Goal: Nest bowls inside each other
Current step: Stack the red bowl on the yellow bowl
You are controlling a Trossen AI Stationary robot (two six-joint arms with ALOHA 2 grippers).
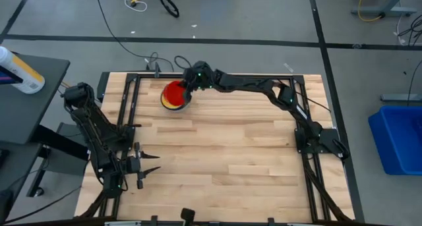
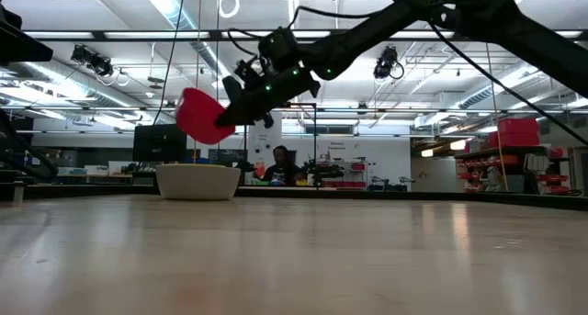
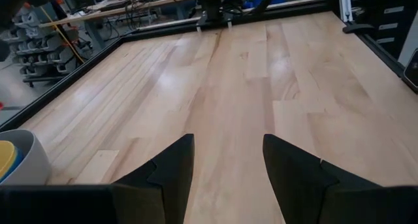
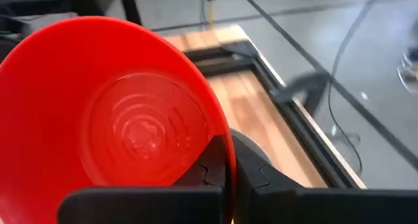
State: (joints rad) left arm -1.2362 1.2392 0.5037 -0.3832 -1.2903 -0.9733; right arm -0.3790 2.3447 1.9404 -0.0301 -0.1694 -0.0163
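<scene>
- The right hand (image 1: 186, 87), reaching far across the wooden counter (image 1: 231, 147), is clamped tight on the rim of a red bowl (image 1: 174, 93), one finger inside the wall and one outside, as the right wrist view shows.
- The red bowl (image 2: 204, 116) hangs tilted in the air directly beneath and beside that hand, just above a stack of bowls (image 2: 197, 181) resting on the counter; from above, a yellow rim (image 1: 173, 107) peeks out under the red one.
- The stack's outer bowl (image 3: 26, 160) reads pale grey, with yellow and blue nested inside; which other colours it holds cannot be told.
- The left hand (image 1: 150, 162) waits near its own base, well apart from the bowls, fingers (image 3: 166, 175) partly open and holding nothing.
- By the look of it the bowl is thin, glossy plastic: light, fairly stiff, and likely slick. A pinch on the rim seems the only practical hold, and a tilted bowl could swing or slip in so narrow a grip.
</scene>
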